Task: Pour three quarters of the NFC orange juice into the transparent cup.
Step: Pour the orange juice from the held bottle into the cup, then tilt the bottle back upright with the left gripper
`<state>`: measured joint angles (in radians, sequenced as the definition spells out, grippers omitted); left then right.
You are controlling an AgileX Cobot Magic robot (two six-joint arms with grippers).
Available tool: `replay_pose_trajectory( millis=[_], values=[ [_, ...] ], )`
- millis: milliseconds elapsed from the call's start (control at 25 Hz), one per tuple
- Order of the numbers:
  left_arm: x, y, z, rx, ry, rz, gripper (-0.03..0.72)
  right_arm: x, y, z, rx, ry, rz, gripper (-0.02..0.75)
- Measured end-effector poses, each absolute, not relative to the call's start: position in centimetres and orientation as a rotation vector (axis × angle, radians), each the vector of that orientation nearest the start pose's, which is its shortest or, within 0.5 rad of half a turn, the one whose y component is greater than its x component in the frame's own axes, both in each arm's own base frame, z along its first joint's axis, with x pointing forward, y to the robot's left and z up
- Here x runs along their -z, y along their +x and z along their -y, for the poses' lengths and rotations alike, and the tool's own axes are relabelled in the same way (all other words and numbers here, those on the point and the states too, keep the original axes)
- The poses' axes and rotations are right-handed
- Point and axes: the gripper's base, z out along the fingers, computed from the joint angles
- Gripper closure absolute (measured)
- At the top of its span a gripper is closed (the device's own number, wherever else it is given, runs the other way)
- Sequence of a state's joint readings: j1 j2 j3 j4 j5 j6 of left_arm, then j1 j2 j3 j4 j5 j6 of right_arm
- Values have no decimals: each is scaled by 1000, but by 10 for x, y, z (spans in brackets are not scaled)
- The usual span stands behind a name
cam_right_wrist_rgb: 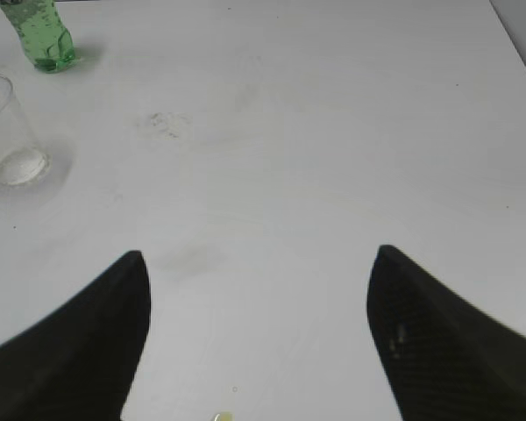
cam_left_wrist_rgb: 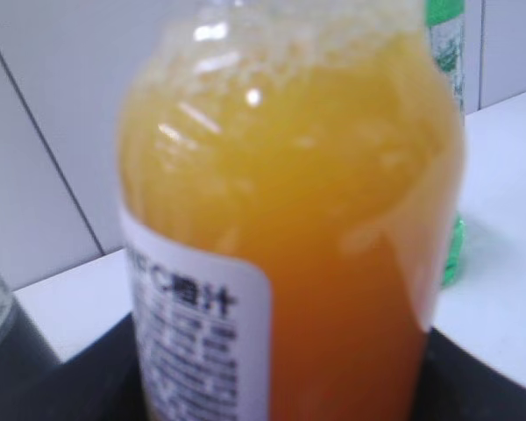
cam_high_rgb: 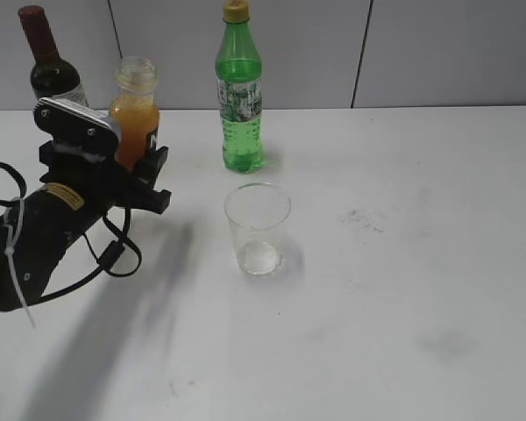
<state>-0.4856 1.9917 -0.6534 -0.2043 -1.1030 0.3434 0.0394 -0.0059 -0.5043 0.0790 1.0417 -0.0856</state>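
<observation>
The NFC orange juice bottle (cam_high_rgb: 137,110) stands upright at the back left, uncapped, its neck clear. My left gripper (cam_high_rgb: 145,175) is shut on its lower body. In the left wrist view the bottle (cam_left_wrist_rgb: 316,228) fills the frame, with its white label at the lower left and the black jaws at both lower corners. The transparent cup (cam_high_rgb: 258,228) stands empty in the middle of the table, to the right of the bottle; it also shows in the right wrist view (cam_right_wrist_rgb: 7,132). My right gripper (cam_right_wrist_rgb: 259,263) is open and empty over bare table, out of the exterior view.
A green bottle with a yellow cap (cam_high_rgb: 239,92) stands behind the cup; its base shows in the right wrist view (cam_right_wrist_rgb: 42,39). A dark wine bottle with a red cap (cam_high_rgb: 50,70) stands at the back left behind my left arm. A grey wall closes the back.
</observation>
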Motion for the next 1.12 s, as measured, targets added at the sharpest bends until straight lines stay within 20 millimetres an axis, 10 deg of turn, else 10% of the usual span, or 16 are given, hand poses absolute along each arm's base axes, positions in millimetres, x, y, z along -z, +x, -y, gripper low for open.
replay_pose_trajectory(
  millis=[1120],
  values=[
    [-122, 266, 146, -478, 969, -1672, 218, -280, -6, -6, -65, -128, -2009, 147]
  ],
)
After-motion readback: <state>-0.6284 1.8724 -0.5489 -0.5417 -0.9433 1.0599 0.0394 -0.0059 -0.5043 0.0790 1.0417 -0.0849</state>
